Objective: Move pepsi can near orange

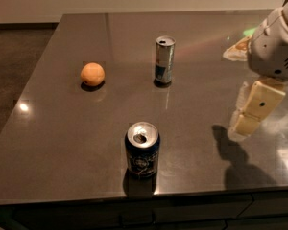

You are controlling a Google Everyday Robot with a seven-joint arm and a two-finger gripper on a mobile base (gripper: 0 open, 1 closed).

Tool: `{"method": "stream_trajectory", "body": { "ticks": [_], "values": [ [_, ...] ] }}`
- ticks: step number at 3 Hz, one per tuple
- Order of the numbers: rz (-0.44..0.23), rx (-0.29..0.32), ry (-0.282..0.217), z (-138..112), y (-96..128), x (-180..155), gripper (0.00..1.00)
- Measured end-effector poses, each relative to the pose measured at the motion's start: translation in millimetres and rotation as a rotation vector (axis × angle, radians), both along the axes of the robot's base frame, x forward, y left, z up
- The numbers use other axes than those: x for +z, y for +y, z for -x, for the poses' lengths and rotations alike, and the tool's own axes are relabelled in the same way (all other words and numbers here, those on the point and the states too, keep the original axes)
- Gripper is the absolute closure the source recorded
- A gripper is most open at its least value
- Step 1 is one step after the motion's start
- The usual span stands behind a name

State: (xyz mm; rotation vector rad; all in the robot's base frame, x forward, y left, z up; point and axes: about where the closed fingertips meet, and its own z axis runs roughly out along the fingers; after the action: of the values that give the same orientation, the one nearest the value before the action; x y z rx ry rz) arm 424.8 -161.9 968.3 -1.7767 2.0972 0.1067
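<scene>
Dark and glossy, the bench (62, 143) fills nearly the whole view. Its hard, smooth top throws back a lamp glint at the left and a faint reflection under each thing standing on it, and a pale wall runs behind. The pepsi can (142, 150) stands upright near the front edge. It is a squat navy cylinder of thin metal with a bright silver lid and an opened mouth, so I judge it light and easy to dent or tip if squeezed off-centre. The orange (92, 74) sits well apart from it, toward the back left, round with a matte skin. A ball like that could roll if nudged, so the can wants setting beside it, not against it. A slim can (164, 60), taller and silver-and-blue, stands behind the pepsi can and to the right of the orange; it is no part of my job. My pincer (253, 110) hangs over the right side of the bench, well clear of the pepsi can, cream hard plastic below the arm's rounded grey casing (273, 47). It grasps nothing that I can see, and it is wide open. Something pale, the pincer's other finger, juts out from the arm.
</scene>
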Motion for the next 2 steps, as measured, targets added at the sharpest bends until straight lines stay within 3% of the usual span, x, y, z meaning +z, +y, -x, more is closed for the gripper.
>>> {"method": "stream_trajectory", "body": {
  "ticks": [2],
  "values": [
    [-0.228, 0.211, 0.059, 32, 88, -22, 0.0]
  ]
}}
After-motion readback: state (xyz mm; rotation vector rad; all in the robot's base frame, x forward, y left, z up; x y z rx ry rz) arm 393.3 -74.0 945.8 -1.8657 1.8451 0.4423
